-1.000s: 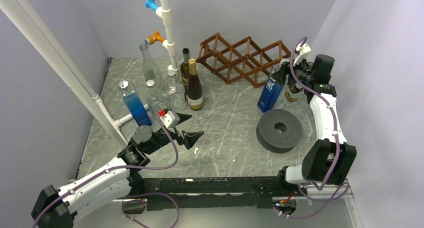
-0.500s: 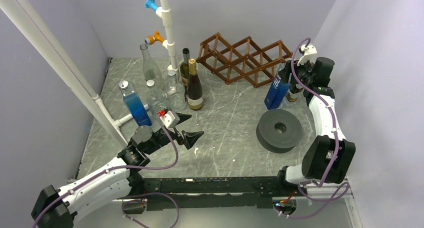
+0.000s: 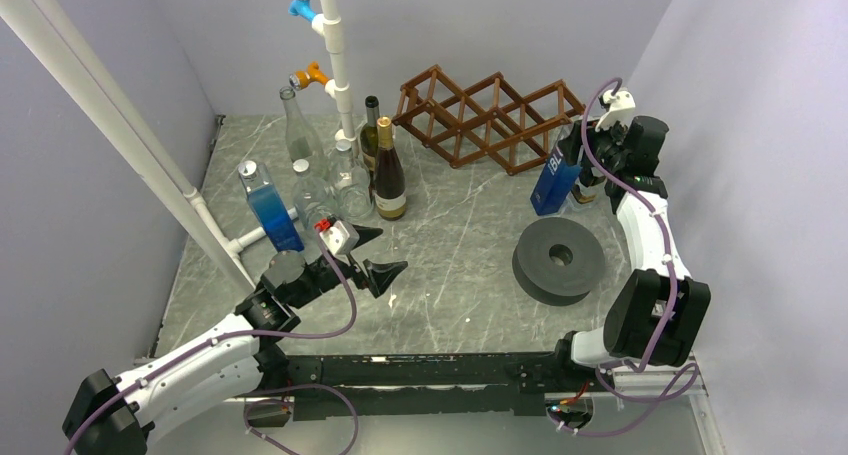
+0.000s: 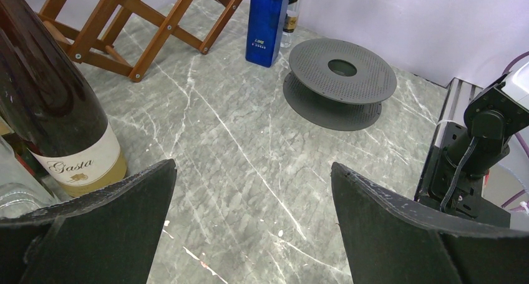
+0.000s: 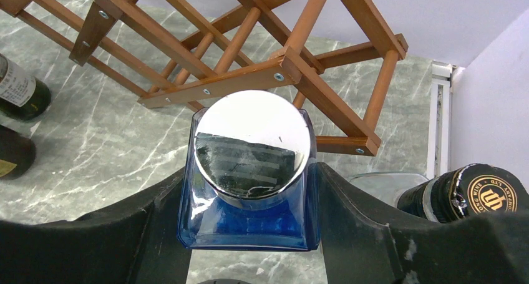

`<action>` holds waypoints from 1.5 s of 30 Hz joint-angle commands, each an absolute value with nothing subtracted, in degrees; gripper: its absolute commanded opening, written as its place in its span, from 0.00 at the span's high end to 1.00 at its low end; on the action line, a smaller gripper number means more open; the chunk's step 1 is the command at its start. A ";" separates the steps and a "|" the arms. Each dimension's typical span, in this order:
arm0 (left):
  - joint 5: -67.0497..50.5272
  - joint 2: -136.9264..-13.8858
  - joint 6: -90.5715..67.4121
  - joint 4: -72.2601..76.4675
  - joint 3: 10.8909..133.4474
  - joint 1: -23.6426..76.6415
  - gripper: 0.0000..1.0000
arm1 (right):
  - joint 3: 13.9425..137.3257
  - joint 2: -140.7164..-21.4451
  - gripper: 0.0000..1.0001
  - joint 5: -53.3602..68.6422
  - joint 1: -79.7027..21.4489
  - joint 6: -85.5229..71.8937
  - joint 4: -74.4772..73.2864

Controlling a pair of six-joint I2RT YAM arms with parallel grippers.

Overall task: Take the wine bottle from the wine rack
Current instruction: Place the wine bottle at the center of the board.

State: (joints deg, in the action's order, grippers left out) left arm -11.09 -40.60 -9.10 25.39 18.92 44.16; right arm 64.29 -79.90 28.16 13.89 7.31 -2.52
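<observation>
— What does the rack look like?
— There is one wine rack (image 3: 490, 115), brown slats in diamond cells, against the back wall.
— And the bottle?
— The right jaws grip one square blue wine bottle (image 5: 249, 171), upright beside the rack's right end, with the side wall close.
— Is there room to move?
— The worktop (image 3: 450, 245) is bare mid-way. The left jaws gape, holding nothing. There is one grey disc (image 3: 558, 260), and two dark bottles (image 3: 385, 175) on the left.

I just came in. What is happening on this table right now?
The right end effector is clamped on a blue square bottle, upright beside the right end of the wooden wine rack. The left end effector hangs open above the table, holding nothing.
</observation>
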 commanded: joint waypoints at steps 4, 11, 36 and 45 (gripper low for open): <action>-10.72 -39.74 -9.43 26.94 19.12 44.01 0.00 | 65.80 -78.14 0.43 29.91 14.22 8.09 4.29; -11.05 -39.28 -9.60 26.60 19.34 44.03 0.00 | 66.42 -77.74 0.25 30.54 14.24 8.27 2.94; -11.45 -38.22 -11.60 17.76 24.43 44.02 0.00 | 76.03 -70.88 0.00 34.56 14.32 14.12 -16.64; -9.13 -38.58 -12.65 9.32 29.51 43.96 0.00 | 76.87 -65.09 0.00 31.88 15.55 16.61 -25.74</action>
